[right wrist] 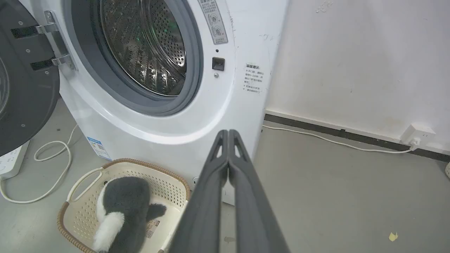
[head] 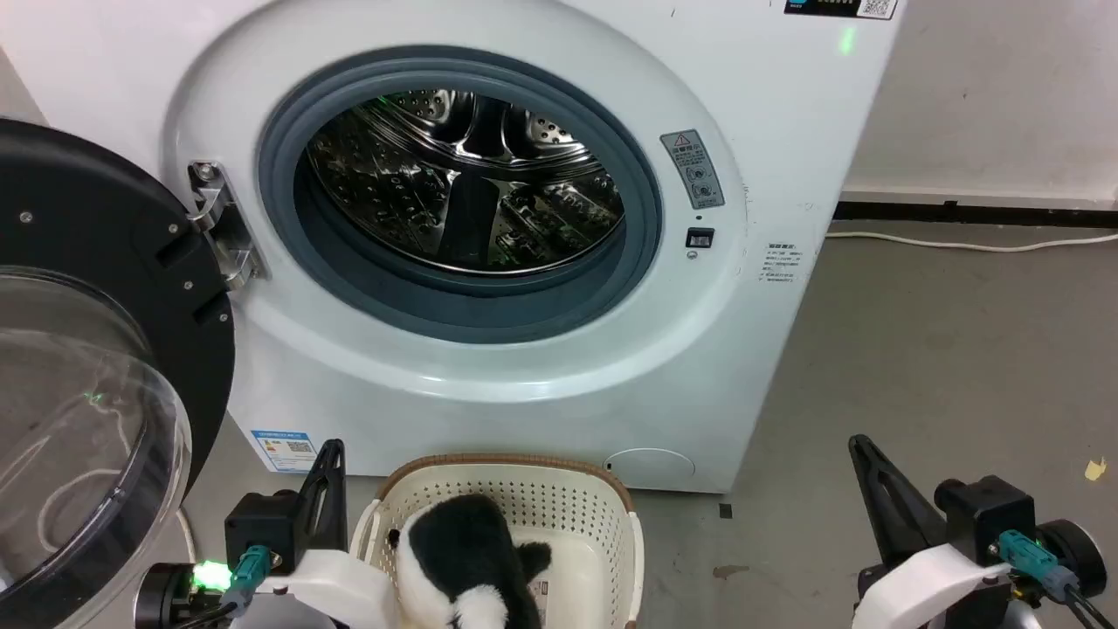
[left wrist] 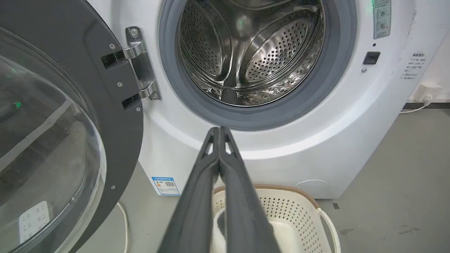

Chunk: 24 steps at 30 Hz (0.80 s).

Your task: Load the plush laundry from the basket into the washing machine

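The plush laundry (head: 467, 559), a fluffy black-and-white toy, lies inside the cream basket (head: 603, 502) on the floor in front of the washing machine (head: 541, 349). The right wrist view shows the plush laundry (right wrist: 123, 207) in the basket (right wrist: 165, 181) too. The machine's steel drum (head: 463, 183) is open to view and holds nothing I can see. My left gripper (head: 332, 450) is shut and empty, just left of the basket. My right gripper (head: 860, 445) is shut and empty, well to the right over bare floor. In the wrist views both the left gripper (left wrist: 219, 129) and the right gripper (right wrist: 228, 132) have their fingers pressed together.
The black-framed clear door (head: 87, 376) stands swung open at the left, close to my left arm. A white cable (head: 969, 243) runs along the wall base at the right. A loose white cord (right wrist: 52, 168) and a power strip (right wrist: 10, 163) lie on the floor left of the basket.
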Motion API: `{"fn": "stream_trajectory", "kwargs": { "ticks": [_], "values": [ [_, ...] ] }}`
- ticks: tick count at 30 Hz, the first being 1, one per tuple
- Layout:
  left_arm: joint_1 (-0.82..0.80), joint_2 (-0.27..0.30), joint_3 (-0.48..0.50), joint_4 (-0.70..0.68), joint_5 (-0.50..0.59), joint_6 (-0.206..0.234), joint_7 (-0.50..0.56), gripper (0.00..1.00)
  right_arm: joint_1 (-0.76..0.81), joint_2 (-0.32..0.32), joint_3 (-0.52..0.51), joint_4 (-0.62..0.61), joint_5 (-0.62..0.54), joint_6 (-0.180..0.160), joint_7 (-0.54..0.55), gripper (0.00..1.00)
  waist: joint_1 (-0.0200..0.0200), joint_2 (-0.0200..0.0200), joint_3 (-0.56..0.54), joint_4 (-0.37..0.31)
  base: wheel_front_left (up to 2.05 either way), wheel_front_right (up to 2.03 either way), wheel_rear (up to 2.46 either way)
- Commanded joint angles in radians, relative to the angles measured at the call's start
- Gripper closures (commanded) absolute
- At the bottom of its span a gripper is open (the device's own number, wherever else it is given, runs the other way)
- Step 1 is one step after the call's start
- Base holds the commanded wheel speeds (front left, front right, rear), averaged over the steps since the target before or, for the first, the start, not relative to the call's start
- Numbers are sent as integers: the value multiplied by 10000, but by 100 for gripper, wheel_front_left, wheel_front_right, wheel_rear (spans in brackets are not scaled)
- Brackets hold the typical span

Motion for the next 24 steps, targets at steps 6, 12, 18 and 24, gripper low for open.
{"fn": "stream_trajectory", "kwargs": {
  "ticks": [6,12,18,24],
  "values": [
    [-153,-1,16,-43,18,-43,3,100,-116,47,-26,-43,-76,-9,3,100,0,0,0,0,0,0,0],
    [-153,-1,16,-43,18,-43,3,100,-116,47,-26,-43,-76,-9,3,100,0,0,0,0,0,0,0],
    [-153,-1,16,-43,18,-43,3,100,-116,47,-26,-43,-76,-9,3,100,0,0,0,0,0,0,0],
    [-153,-1,16,-43,18,-43,3,100,-116,47,-26,-43,-76,-9,3,100,0,0,0,0,0,0,0]
  ]
}}
